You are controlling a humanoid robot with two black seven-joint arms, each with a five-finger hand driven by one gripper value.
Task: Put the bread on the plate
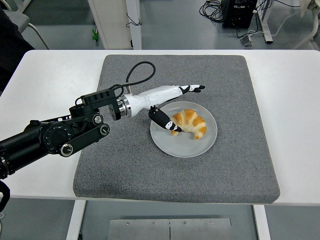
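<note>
A golden croissant lies on a grey plate on the grey mat. My left hand reaches in from the left, over the plate's left rim. Its fingers are stretched out above the plate's far edge and its thumb points down beside the croissant's left end. The hand is open and holds nothing; the thumb tip is right at the croissant. The right arm is out of view.
The grey mat covers the middle of the white table. A black cable loops off the left wrist. Chairs, desk legs and cables stand on the floor beyond the table's far edge.
</note>
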